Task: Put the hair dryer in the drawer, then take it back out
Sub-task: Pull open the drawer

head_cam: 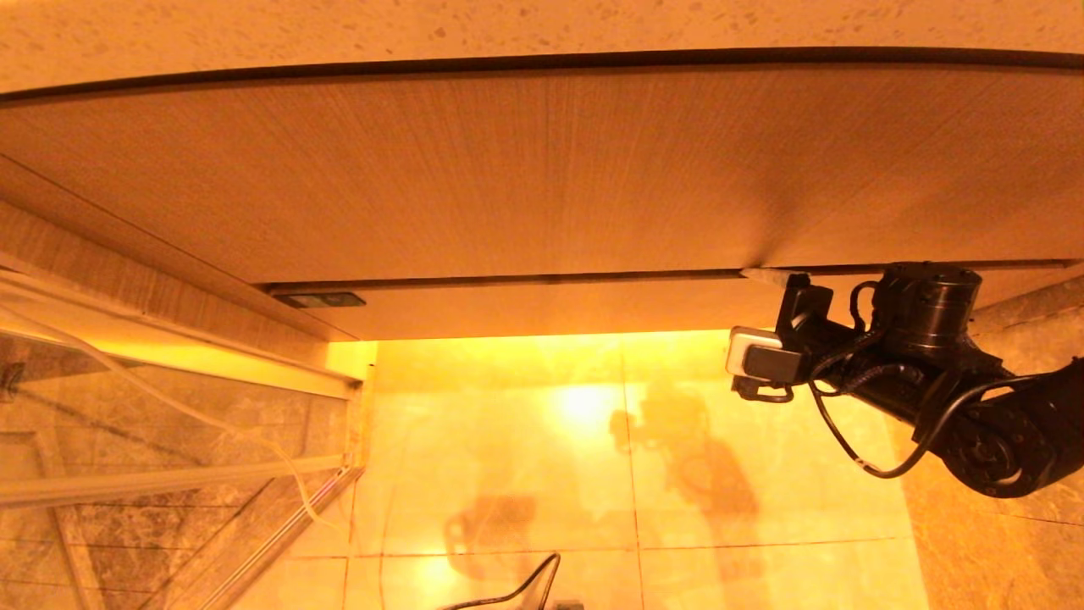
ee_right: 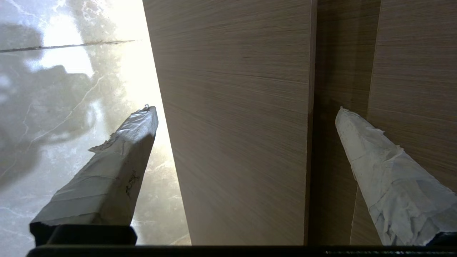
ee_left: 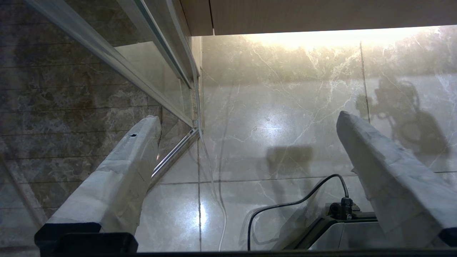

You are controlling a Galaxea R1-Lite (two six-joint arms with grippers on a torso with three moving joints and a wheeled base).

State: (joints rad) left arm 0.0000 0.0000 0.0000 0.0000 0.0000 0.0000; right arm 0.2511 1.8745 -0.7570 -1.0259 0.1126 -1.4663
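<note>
The largest thing in the head view is the tall wood-grain front panel (head_cam: 474,169) under a speckled pale stone bench (head_cam: 508,25). Below it sits the drawer (head_cam: 542,305), a wide light-wood front with plain grain and no handle, shut flush under the panel, with only a thin dark seam between the two. Beneath lies the glossy marble floor (head_cam: 627,457), brightly lit under the cabinet, and to the left a glass partition in a pale metal frame (head_cam: 169,424).

The right gripper (head_cam: 775,280) is up at the right end of the drawer's top seam, its taped white fingers (ee_right: 117,167) spread wide and holding nothing; in its wrist view one finger lies over the floor side, the other has its tip in the seam, so they straddle the drawer front. The left gripper (ee_left: 246,157) hangs low over the floor, also wide and empty.

The hair dryer shows in no view, so its place cannot be told.

This looks like the opening step: the drawer must be pulled out first. That probably calls for hooking a fingertip into the seam, since there is no handle, then drawing straight outward.
</note>
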